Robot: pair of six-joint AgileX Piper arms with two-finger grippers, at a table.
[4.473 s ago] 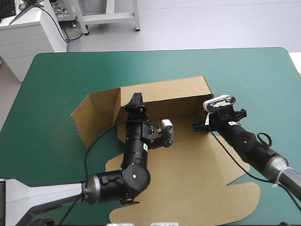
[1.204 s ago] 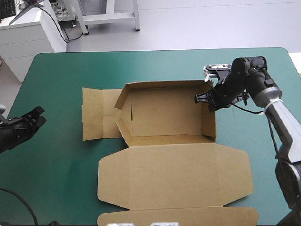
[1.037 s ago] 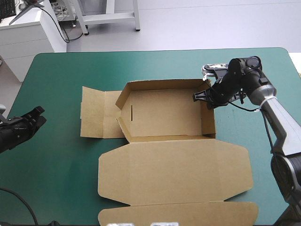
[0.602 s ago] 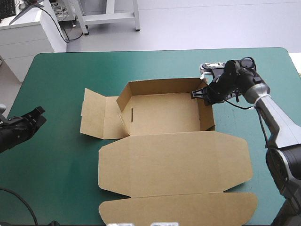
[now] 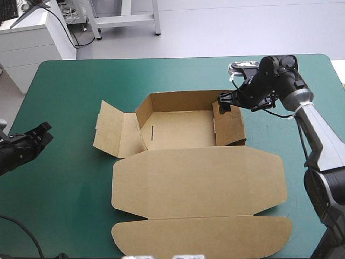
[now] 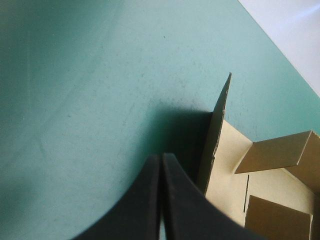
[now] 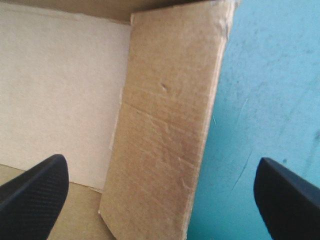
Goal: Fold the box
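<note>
The box's (image 5: 183, 181) right wall (image 5: 230, 125) now leans inward under your right gripper (image 5: 223, 101), fingers spread, seemingly mid-tuck; your left gripper (image 5: 44, 132) sits pressed together.

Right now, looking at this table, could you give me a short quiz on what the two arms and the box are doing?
1. True or false: the left gripper is shut and apart from the box.
2. The open right gripper is at which box wall: A left, B right, C near?
3. Fill in: the lid lies ___ on the teal-green cover.
Key: 1 true; 2 B; 3 flat.
</note>
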